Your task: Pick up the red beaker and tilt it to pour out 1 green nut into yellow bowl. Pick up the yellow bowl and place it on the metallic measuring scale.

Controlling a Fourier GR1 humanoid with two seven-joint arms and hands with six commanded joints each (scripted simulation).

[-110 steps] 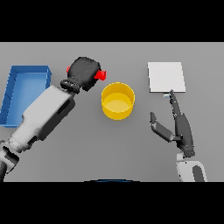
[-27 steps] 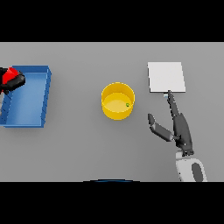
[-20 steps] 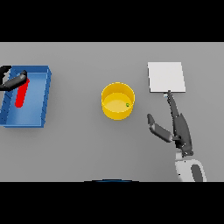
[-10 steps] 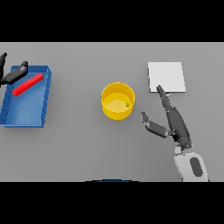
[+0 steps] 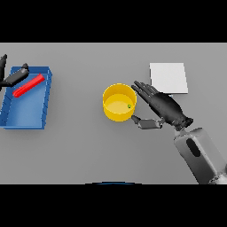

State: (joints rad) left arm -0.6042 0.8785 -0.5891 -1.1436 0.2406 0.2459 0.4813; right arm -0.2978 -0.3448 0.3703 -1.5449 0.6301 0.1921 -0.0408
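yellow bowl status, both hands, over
Right hand open beside round yellow bowl, no grip yet. Left hand open over blue tray, red beaker lying inside. White square scale unobstructed.

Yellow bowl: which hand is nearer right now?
Right. The right hand is open just beside the yellow bowl, fingers at its rim. The left hand is far off at the view's left edge, over the blue tray where the red beaker lies.
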